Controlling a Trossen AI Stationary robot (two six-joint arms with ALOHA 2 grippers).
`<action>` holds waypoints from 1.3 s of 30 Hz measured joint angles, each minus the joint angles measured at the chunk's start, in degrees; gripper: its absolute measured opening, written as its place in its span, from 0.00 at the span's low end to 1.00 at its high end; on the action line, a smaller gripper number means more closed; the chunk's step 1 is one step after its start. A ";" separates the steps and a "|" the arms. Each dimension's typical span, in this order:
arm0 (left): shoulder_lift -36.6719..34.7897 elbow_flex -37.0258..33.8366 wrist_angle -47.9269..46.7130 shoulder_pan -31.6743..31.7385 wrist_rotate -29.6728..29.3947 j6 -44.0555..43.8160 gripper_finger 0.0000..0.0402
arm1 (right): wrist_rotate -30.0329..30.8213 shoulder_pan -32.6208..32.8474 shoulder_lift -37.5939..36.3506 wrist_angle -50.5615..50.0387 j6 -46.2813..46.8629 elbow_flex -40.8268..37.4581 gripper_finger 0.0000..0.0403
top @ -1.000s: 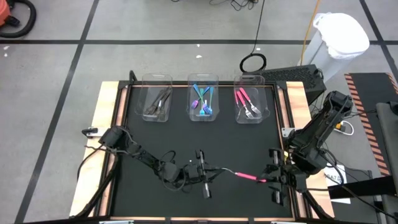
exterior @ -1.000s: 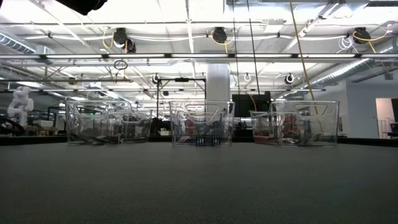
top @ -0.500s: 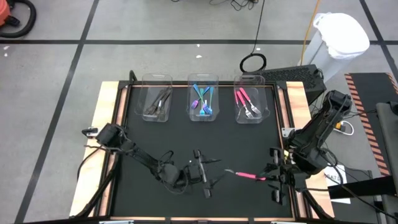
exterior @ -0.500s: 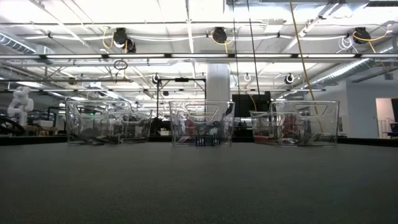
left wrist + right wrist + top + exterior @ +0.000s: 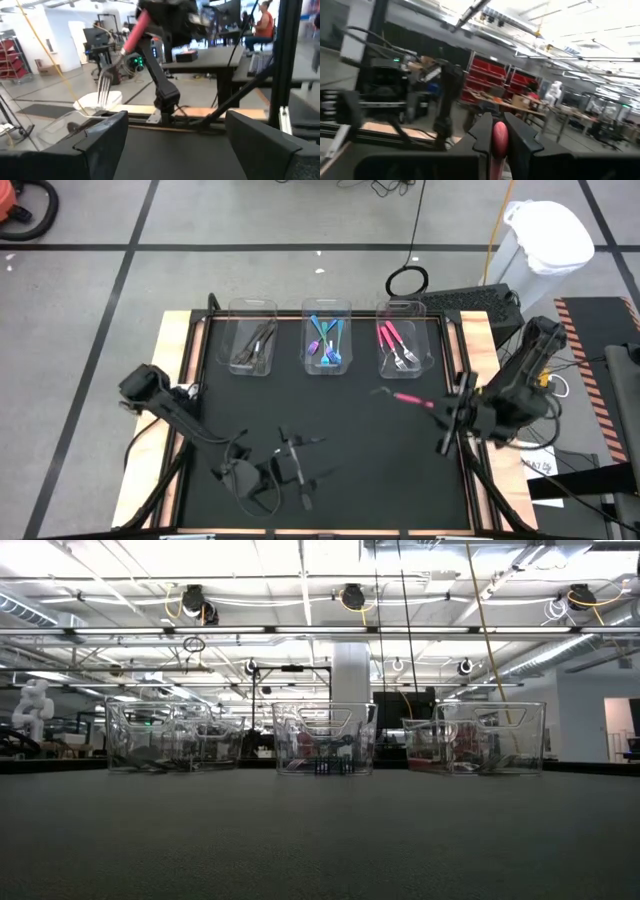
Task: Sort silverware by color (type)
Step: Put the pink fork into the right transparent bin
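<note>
High view, right gripper (image 5: 432, 404): closed on the handle end of a pink-handled fork with silver tines (image 5: 400, 397), which is held above the black table mat (image 5: 330, 420); the tines are pointed away from the gripper toward the table's middle.
High view, bins: three clear plastic bins are set in a row at the far edge; the pink-fork bin (image 5: 404, 350) lies just beyond the held fork, the blue-fork bin (image 5: 327, 345) farther off to its side, the dark-fork bin (image 5: 253, 347) farthest.
High view, left gripper (image 5: 300, 472): spread open and empty over the near part of the mat, well apart from the right gripper.
Low view: only the three bins are seen across the mat, with forks lying inside them; neither gripper nor the held fork is caught here.
Left wrist view: the left arm's own fingers (image 5: 97, 140) are seen wide apart with nothing between them; the right arm is shown opposite, with the pink-handled fork hanging tines-down from it, a tilt not readable from above.
Right wrist view: the pink handle is seen clamped tight between the two dark fingers (image 5: 517, 137); the tines are not shown.
</note>
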 joint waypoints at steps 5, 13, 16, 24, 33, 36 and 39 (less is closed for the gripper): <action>-2.23 -0.01 -6.17 0.08 0.33 -0.18 0.83 | -0.07 -4.54 -6.55 -18.62 4.94 5.38 0.07; -2.32 -0.01 -8.30 3.11 5.95 -1.43 0.83 | -7.81 -15.51 -13.87 -46.36 19.46 15.02 0.07; -2.32 -0.01 -8.52 4.09 9.51 -3.12 0.83 | -7.66 -19.43 -15.59 -54.75 25.08 17.86 0.07; -2.32 -0.01 -8.26 5.05 13.65 -3.20 0.83 | -9.37 -27.30 -16.40 -69.68 31.35 19.29 0.07; -2.30 -0.01 -8.28 5.53 13.74 -3.14 0.83 | -25.15 -38.06 -16.47 -71.45 29.18 19.29 0.07; -2.30 -0.01 -8.28 5.72 13.98 -3.13 0.83 | -29.07 -42.37 -16.02 -72.27 29.75 19.29 0.07; -2.28 -0.01 -8.28 5.92 15.47 -3.15 0.83 | -34.27 -46.97 -14.87 -72.54 29.93 19.29 0.07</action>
